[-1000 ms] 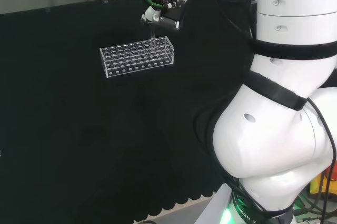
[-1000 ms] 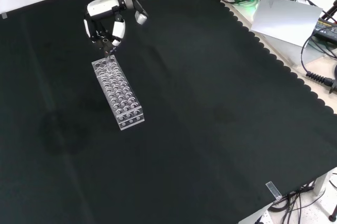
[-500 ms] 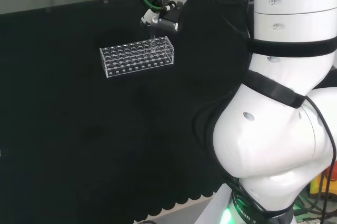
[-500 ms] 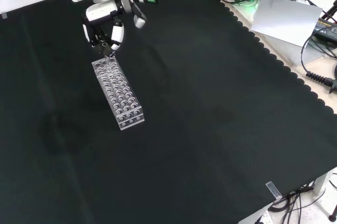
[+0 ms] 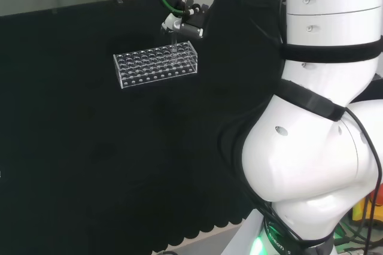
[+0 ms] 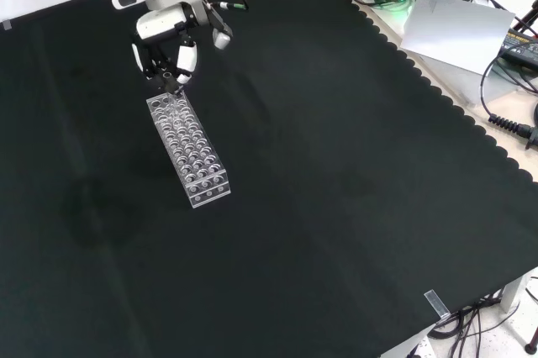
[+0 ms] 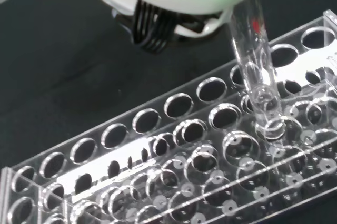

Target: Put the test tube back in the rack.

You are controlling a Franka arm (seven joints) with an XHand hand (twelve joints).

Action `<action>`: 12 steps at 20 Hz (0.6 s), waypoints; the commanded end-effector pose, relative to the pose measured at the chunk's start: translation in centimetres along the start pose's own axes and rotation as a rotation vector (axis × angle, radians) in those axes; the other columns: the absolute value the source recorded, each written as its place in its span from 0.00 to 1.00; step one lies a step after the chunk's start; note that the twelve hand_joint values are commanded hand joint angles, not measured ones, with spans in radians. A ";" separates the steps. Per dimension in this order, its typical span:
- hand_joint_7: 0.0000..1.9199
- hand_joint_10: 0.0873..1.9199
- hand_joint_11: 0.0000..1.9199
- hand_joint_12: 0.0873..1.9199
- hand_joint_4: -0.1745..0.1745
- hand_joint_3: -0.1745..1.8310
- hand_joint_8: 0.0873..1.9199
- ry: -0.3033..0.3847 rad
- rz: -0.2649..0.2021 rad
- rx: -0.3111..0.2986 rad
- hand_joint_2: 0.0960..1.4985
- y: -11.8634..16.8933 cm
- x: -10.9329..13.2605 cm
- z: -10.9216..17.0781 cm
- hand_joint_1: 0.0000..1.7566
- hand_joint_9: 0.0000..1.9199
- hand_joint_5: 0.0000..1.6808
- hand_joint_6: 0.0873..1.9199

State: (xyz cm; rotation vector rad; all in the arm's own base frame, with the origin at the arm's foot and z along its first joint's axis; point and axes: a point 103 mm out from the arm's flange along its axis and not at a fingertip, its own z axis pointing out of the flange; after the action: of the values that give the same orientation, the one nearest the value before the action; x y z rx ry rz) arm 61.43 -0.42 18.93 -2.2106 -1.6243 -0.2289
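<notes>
Tube (image 7: 254, 58) hangs tilted, its round tip just over a hole near the rack's (image 6: 188, 150) end, by the wrist view. Above that end, the hand (image 6: 172, 49) pinches the tube in its curled fingers.

clear test tube (image 7: 255, 58) tilted, rounded tip just above hole near end of clear rack (image 7: 174, 171) on cloth

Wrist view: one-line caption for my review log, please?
A clear test tube, tilted, with its rounded tip at a hole near one end of the clear rack, on black cloth.
</notes>
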 end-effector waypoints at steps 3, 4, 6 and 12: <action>0.96 0.09 0.71 0.41 0.00 0.42 0.13 0.002 0.007 0.012 0.36 0.3 -0.5 0.3 0.70 0.93 0.86 0.14; 0.96 0.09 0.71 0.41 0.00 0.42 0.13 0.001 0.007 0.015 0.36 0.3 -0.5 0.4 0.70 0.93 0.86 0.14; 0.96 0.09 0.71 0.41 0.00 0.42 0.13 -0.005 0.006 0.022 0.36 0.3 -0.6 0.8 0.70 0.93 0.86 0.14; 0.96 0.09 0.71 0.41 0.00 0.42 0.13 -0.013 -0.004 0.037 0.36 0.3 -0.3 3.2 0.70 0.93 0.86 0.14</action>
State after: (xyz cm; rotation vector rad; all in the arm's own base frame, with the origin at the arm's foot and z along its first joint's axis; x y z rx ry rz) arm 61.38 -0.34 16.82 -2.1978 -1.6171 -0.1938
